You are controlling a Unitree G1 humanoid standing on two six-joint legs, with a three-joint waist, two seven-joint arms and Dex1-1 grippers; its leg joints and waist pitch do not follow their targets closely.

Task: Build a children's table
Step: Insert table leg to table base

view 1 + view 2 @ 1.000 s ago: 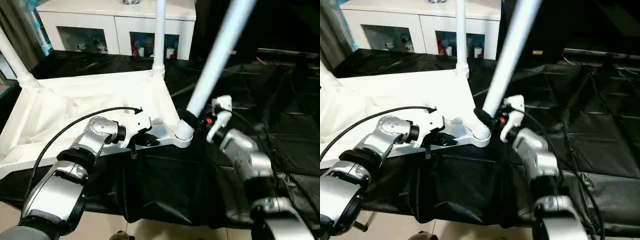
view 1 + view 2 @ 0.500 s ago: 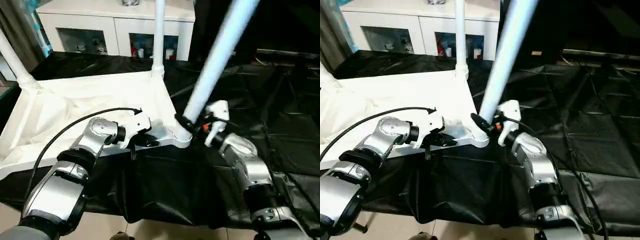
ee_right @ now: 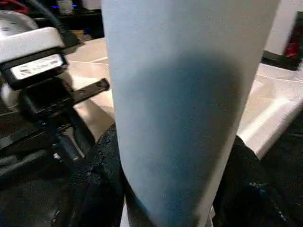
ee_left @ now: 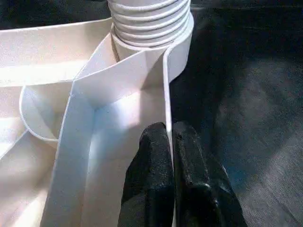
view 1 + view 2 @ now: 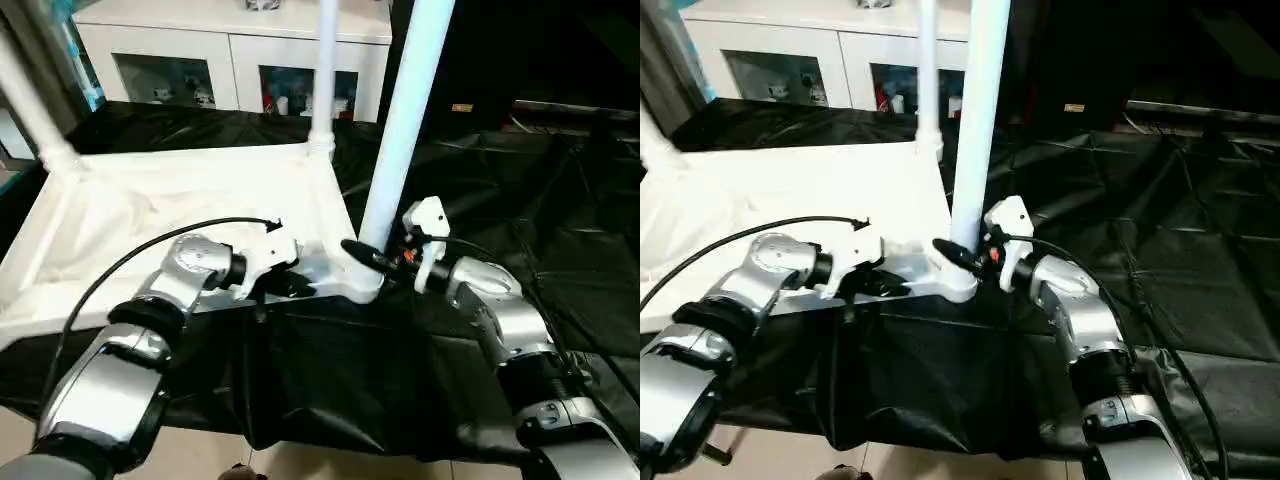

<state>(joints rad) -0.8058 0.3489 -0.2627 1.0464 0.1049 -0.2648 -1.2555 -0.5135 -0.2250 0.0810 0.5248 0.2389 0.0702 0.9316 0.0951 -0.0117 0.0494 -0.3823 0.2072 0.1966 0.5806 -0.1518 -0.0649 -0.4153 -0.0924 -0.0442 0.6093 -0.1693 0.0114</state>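
The children's table lies upside down, its white top (image 5: 150, 195) on the black-draped work table. A long white leg (image 5: 405, 120) stands nearly upright in the near right corner socket (image 5: 363, 287), its ribbed end (image 4: 149, 21) seated there. My right gripper (image 5: 368, 255) is shut around that leg just above the socket, with a dark finger (image 3: 102, 189) on either side of the tube. My left gripper (image 5: 288, 285) is shut on the table's thin near rim (image 4: 166, 109), a short way left of that corner.
Two more legs stand in the far sockets, one at the far right corner (image 5: 322, 80) and one at the far left (image 5: 30, 110). A white cabinet (image 5: 230, 50) stands behind. Black drape (image 5: 520, 180) spreads to the right. A black cable (image 5: 150, 245) arcs over my left forearm.
The leg in my right gripper has swung from leaning right to nearly upright, and the right wrist has moved in towards the corner. The left gripper has kept its hold on the rim.
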